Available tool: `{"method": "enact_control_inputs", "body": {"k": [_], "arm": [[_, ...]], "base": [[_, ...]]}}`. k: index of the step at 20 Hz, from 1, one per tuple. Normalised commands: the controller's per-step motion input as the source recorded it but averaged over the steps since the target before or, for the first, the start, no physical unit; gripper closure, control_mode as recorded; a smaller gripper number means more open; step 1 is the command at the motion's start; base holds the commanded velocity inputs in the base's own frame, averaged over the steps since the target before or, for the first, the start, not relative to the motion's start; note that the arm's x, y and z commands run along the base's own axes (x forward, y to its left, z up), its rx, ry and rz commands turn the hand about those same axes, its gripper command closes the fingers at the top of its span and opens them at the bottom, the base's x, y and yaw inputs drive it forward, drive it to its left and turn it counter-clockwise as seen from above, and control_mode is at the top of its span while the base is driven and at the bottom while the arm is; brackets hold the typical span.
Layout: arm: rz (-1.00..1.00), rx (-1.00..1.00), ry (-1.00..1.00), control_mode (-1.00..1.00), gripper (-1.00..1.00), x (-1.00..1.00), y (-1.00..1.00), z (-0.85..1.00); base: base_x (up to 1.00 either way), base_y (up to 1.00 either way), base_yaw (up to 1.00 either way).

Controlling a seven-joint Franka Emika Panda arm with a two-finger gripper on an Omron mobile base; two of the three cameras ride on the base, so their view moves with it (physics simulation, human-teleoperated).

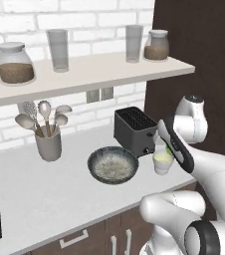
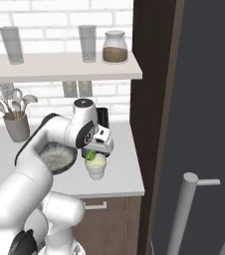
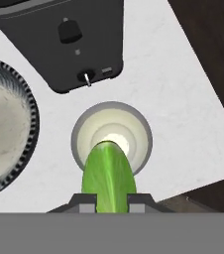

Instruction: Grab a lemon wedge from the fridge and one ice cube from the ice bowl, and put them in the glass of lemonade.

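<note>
My gripper (image 3: 110, 201) is shut on the lemon wedge (image 3: 109, 176), a yellow-green piece held between the fingertips. It hangs straight above the glass of lemonade (image 3: 111, 136), a small whitish cup on the counter. From the left base the lemon wedge (image 1: 168, 149) shows just over the glass of lemonade (image 1: 163, 163); from the right base the lemon wedge (image 2: 90, 155) sits above the glass of lemonade (image 2: 96, 167). The ice bowl (image 1: 113, 165), dark outside and speckled grey inside, lies left of the cup, also seen as the ice bowl (image 3: 2, 129). The grey fridge (image 2: 204, 124) door stands at the right.
A black toaster (image 1: 133, 128) stands behind the cup and bowl. A grey utensil holder (image 1: 48, 143) sits at the back left. The shelf (image 1: 84, 74) above carries tall glasses and jars. The counter edge (image 2: 109, 191) runs close in front of the cup.
</note>
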Motion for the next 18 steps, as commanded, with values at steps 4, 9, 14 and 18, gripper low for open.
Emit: {"method": "enact_control_inputs", "body": {"k": [4, 9, 14, 18], "arm": [[0.00, 0.00, 0.00, -1.00, 1.00, 0.09, -0.04, -0.10], [0.00, 0.00, 0.00, -1.00, 1.00, 0.14, -0.01, -0.01], [0.00, 0.00, 0.00, -1.00, 1.00, 0.11, 0.00, -0.01], [0.00, 0.00, 0.00, -1.00, 1.00, 0.12, -0.01, 0.00]], "base": [[0.00, 0.00, 0.00], [0.00, 0.00, 0.00], [0.00, 0.00, 0.00], [0.00, 0.00, 0.00]]}}
